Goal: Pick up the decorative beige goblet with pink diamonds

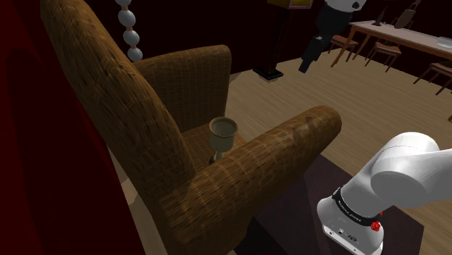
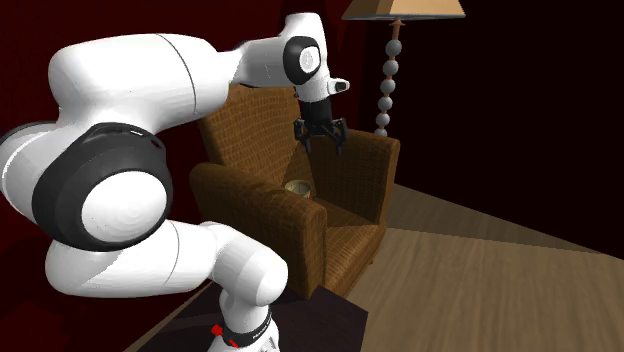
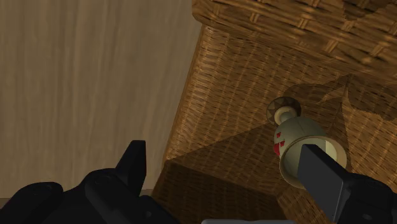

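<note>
1. Brown woven wicker covers the armchair (image 1: 181, 210), which stands on a pale plank floor (image 1: 377, 98).
2. The goblet (image 1: 223, 135) stands upright on the chair's seat, close against the inner side of the armrest nearer the stand. That armrest hides its foot in the shoulder view.
3. Its cup is dull beige, and the wrist view shows small red marks on the side.
4. The pincer (image 2: 322, 142) hangs in the air above the seat, well apart from the goblet. Its black fingers (image 3: 321, 167) are spread and clasp nothing.
5. In the wrist view one finger overlaps the goblet's rim, but the cup lies off to that side, not in the gap.
6. A floor lamp (image 2: 388, 92) with a stem of white beads rises just behind the chair.
7. Far across the floor stands a long wooden bench (image 1: 395, 36) with chairs drawn up to it.
</note>
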### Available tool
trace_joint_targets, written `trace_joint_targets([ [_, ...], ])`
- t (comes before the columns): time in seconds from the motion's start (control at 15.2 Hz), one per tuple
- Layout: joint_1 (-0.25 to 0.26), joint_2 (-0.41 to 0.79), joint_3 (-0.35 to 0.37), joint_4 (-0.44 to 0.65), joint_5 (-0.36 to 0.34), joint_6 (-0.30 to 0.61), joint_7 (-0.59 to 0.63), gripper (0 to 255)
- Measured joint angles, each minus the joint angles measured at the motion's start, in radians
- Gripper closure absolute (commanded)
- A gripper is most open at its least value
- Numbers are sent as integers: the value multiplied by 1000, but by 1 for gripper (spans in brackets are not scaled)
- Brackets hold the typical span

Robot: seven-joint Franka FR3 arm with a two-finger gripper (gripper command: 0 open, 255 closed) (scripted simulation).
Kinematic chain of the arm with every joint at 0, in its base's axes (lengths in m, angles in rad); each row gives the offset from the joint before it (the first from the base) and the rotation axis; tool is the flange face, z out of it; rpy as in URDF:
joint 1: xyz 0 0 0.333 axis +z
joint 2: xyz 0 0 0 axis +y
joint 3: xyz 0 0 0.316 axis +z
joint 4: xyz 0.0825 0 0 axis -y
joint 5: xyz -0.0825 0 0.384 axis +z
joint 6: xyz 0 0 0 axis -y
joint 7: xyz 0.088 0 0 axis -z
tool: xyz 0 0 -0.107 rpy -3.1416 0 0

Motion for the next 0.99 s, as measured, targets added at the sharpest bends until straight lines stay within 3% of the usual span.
trace_joint_targets([
  [0.33,13,48,20,-50,25,84,34,0],
  [0.99,51,313,81,-86,94,349,124,0],
])
